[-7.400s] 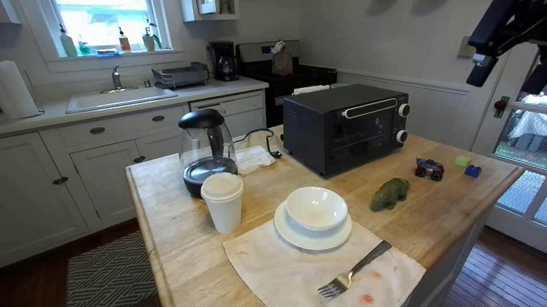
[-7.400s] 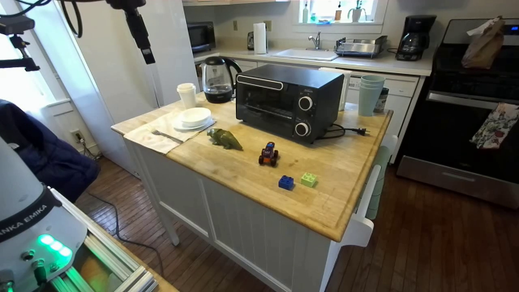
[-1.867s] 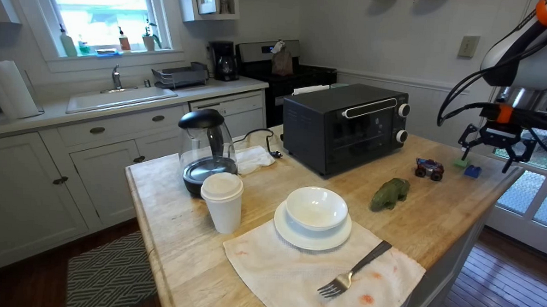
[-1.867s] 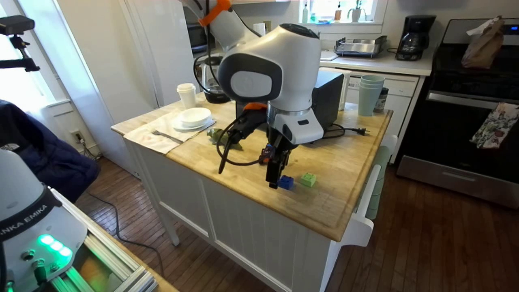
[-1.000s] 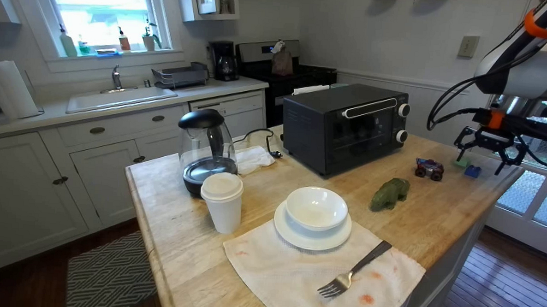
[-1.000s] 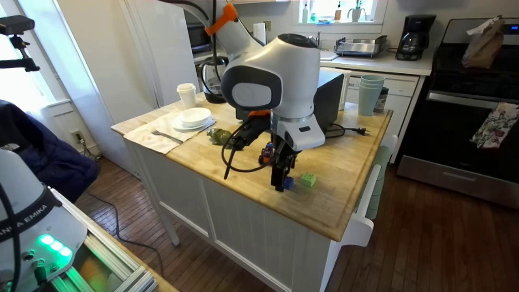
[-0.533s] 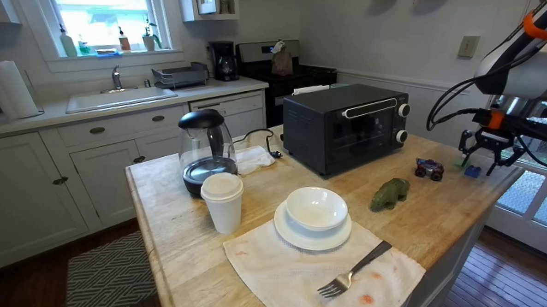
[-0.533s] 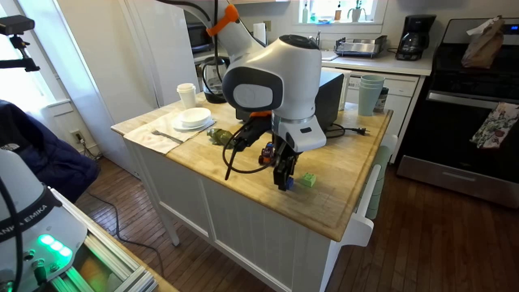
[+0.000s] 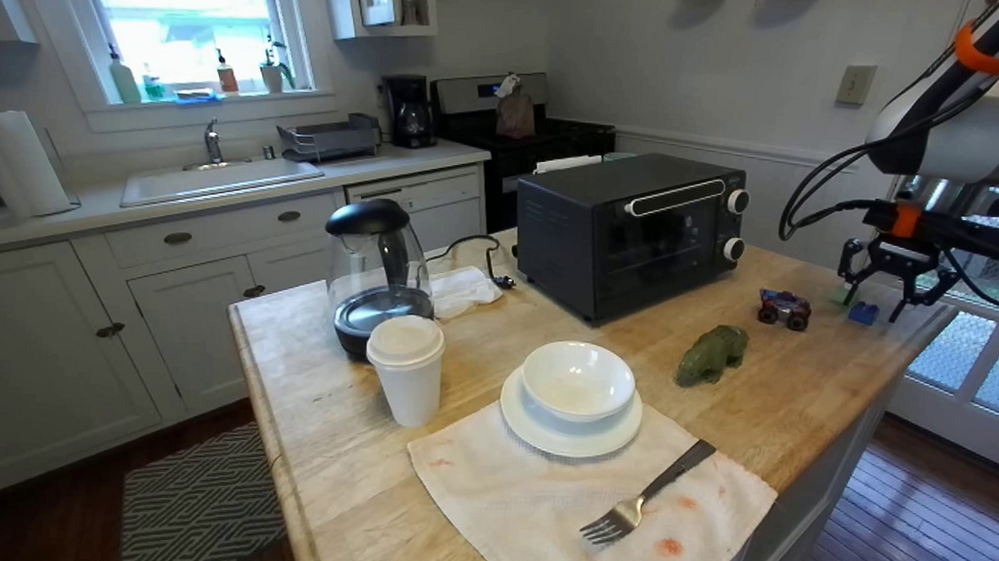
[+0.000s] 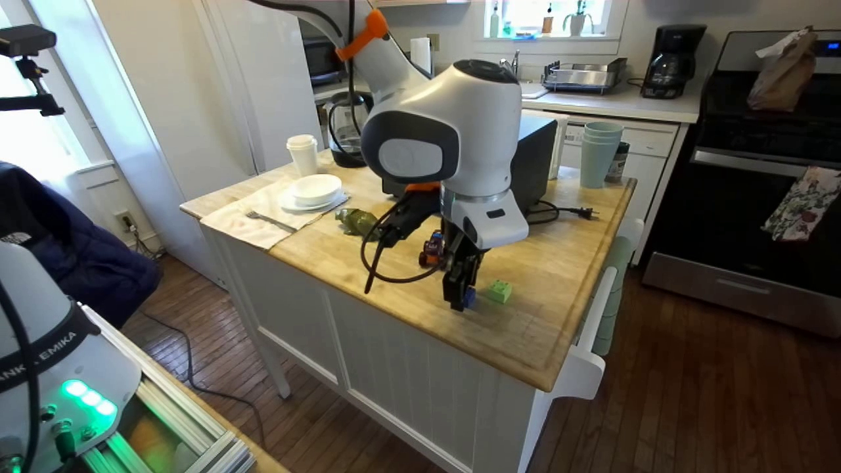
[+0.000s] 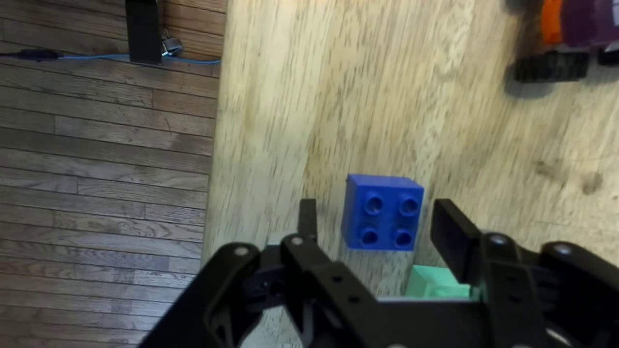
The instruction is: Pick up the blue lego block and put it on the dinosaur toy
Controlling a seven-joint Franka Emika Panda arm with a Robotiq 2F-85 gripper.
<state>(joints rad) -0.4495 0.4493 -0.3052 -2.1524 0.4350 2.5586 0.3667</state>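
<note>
The blue lego block (image 11: 382,212) lies flat on the wooden table, studs up, seen also near the table's end in an exterior view (image 9: 864,313). My gripper (image 11: 375,220) points down over it, its fingers (image 11: 452,241) parted on either side. Bare wood shows between the block and each finger, so nothing is gripped; the height of the tips above the table is hard to judge. The green dinosaur toy (image 9: 713,356) rests on the table away from the gripper, toward the place mat; my arm's cable partly covers the toy (image 10: 355,221) in an exterior view.
Close beside the blue block sits a light green block (image 10: 499,291), partly under my gripper in the wrist view. A toy truck (image 9: 785,310) stands between the blocks and the dinosaur. Behind are the toaster oven (image 9: 628,235) and, farther along, a white bowl (image 9: 579,381). The table edge (image 11: 213,159) runs nearby.
The arm has come down from high up to the blue block. Over the last second the jaws have narrowed from wide, and the hand has shifted very slightly. Block and dinosaur have stayed put.
</note>
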